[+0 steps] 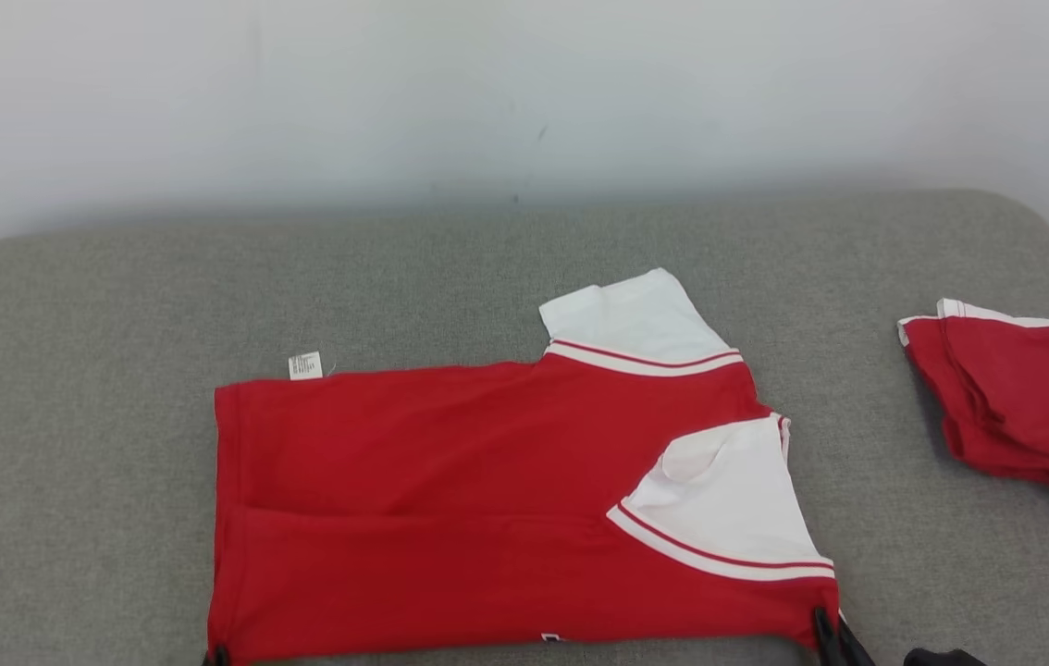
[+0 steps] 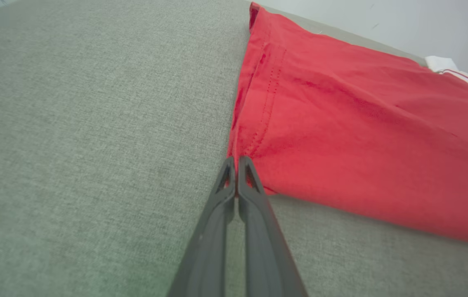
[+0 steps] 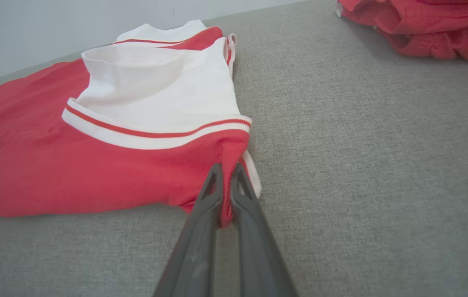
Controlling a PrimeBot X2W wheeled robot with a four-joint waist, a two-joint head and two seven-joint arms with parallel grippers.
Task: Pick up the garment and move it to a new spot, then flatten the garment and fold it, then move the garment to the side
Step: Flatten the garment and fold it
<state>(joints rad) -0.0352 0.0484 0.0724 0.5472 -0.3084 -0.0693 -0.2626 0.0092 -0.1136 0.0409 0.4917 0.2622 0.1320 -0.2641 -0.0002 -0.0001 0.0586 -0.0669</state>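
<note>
Two grippers gripped the near edge of a red shirt (image 1: 487, 481) that lay partly folded on a grey cushion (image 1: 71, 416). The left gripper (image 2: 237, 161) was closed on the hem corner, the right gripper (image 3: 225, 170) on the shoulder corner. The left's bite looked thin, so lifting might let the hem slip out and collapse the fold. Another garment (image 1: 1015, 398) lay well apart.

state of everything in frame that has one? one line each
red cloth shirt with white sleeves: flat on the grey fabric pad, near sleeve folded onto the body.
left gripper: shut on the shirt's hem corner.
right gripper: shut on its shoulder corner, cloth pinched between the jaws.
second red-and-white garment: loose bundle, lying apart at right.
white care label: sticking out past the far edge.
</note>
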